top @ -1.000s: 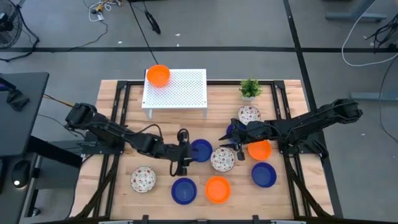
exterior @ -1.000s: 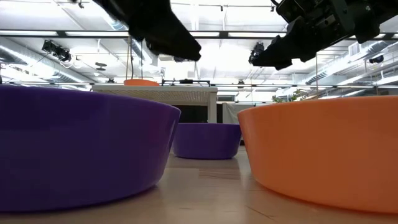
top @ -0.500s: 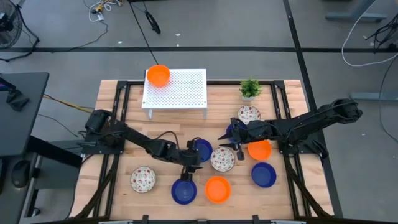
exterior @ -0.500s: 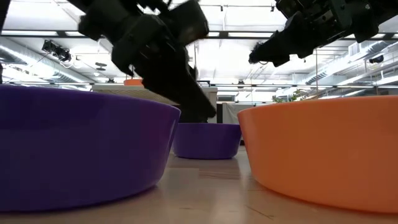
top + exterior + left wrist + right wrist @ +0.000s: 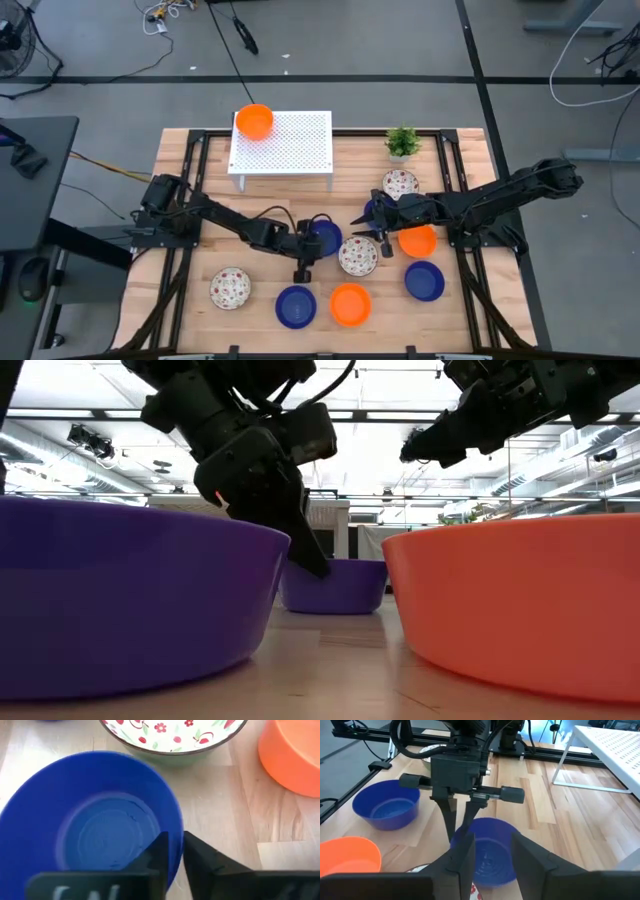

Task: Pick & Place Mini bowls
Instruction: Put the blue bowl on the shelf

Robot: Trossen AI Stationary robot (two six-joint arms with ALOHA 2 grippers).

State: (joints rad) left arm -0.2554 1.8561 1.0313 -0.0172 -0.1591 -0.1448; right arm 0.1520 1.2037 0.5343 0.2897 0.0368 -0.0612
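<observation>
Ten mini bowls on show, and we sweep from the left: a speckled white bowl sits alone near the front-left of the wooden surface, well apart from the action. Up at the back, an orange bowl perches on the corner of the white perforated rack. Front and centre, a blue bowl and an orange one sit side by side. Now the left hand — it's down on the middle blue bowl, fingers pinched over its rim, one inside and one outside, clenched on that wall! Just beside it lies a second speckled bowl. The right hand hovers above another blue bowl, fingers spread apart, gripping nothing. Past it an orange bowl lies partly under the right arm, a blue bowl in front of it, a speckled bowl behind, and the little green plant at the back edge
</observation>
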